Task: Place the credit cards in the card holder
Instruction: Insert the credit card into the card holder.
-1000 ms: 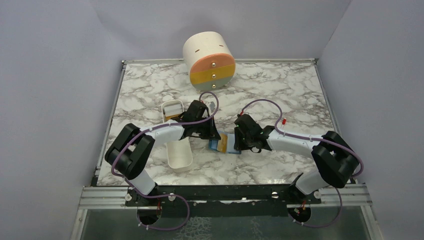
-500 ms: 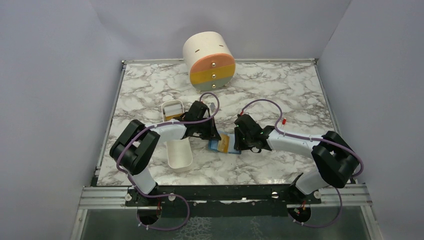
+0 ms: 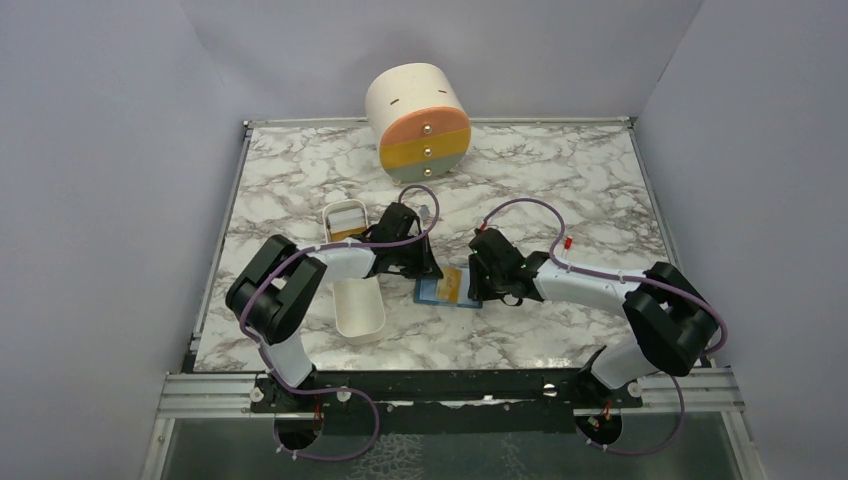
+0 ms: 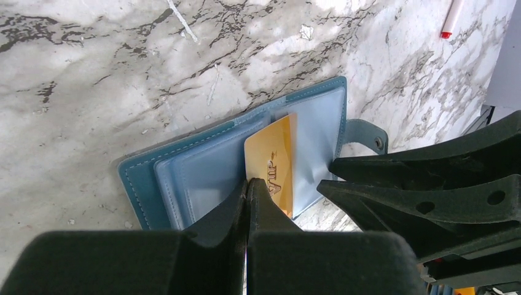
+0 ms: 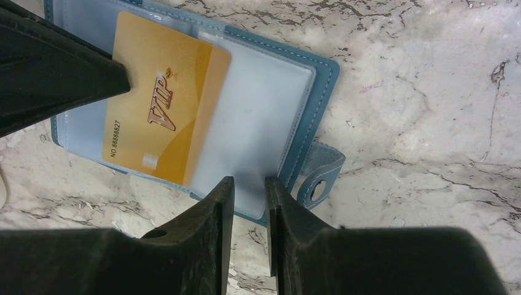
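The blue card holder [image 3: 428, 293] lies open and flat on the marble between my two grippers, its lighter blue inside up [image 4: 184, 178] [image 5: 264, 110]. A gold card [image 3: 451, 283] marked VIP lies on it, one end under a clear pocket [image 4: 273, 160] [image 5: 160, 92]. My left gripper [image 3: 427, 270] is shut, and its tip [image 4: 247, 183] touches the card's outer edge. My right gripper [image 3: 477, 289] has a narrow gap between its fingers, with its tip [image 5: 246, 184] over the holder's near edge beside the snap strap [image 5: 319, 178]. Other cards are not clearly seen.
A long white tray [image 3: 358, 308] lies under my left arm. A cream cylinder with orange, yellow and grey drawers [image 3: 418, 120] stands at the back. A small red-tipped object [image 3: 567, 243] lies by the right arm. Grey walls surround the table.
My left arm's elbow has swung right and toward the back while its tip stays at the gold card. The holder and right gripper have barely moved.
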`<state>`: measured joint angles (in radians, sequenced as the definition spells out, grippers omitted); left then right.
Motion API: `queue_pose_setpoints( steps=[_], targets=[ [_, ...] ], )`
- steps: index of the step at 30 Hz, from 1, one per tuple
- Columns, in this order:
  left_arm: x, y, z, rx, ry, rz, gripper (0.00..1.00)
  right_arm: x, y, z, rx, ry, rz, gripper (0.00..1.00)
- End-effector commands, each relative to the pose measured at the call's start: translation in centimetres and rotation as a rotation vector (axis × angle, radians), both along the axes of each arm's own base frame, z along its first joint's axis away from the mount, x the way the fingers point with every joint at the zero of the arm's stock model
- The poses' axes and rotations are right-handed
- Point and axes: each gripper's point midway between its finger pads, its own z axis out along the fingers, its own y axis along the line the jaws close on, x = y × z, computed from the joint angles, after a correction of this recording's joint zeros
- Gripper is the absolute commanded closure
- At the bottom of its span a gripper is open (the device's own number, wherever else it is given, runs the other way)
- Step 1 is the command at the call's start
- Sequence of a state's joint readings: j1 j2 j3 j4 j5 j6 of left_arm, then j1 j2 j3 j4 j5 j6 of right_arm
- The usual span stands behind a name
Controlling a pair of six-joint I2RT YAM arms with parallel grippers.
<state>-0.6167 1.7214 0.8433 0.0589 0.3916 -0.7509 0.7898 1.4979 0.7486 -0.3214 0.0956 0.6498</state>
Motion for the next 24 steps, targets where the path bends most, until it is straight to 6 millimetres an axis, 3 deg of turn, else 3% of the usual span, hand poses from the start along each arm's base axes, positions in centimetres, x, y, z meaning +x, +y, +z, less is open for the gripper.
queue_pose_setpoints(
  steps=[1, 12, 20, 24],
  targets=[
    [0.2, 0.5, -1.5, 0.042, 0.003, 0.03, 1.0, 0.5, -0.4, 0.1, 0.0, -0.028, -0.029, 0.75],
    [-0.5, -0.2, -1.7, 0.025, 0.007, 0.059, 1.0, 0.6, -0.1, 0.2, 0.016, -0.023, -0.045, 0.75],
    [-0.7, -0.8, -1.3, 0.012, 0.001, 0.058, 1.0, 1.1, -0.1, 1.7, 0.025, -0.05, -0.066, 0.75],
    [-0.6, -0.8, -0.6, 0.011, -0.009, 0.051, 0.86, 1.3, -0.6, 2.9, 0.014, -0.07, -0.083, 0.72]
  ],
)
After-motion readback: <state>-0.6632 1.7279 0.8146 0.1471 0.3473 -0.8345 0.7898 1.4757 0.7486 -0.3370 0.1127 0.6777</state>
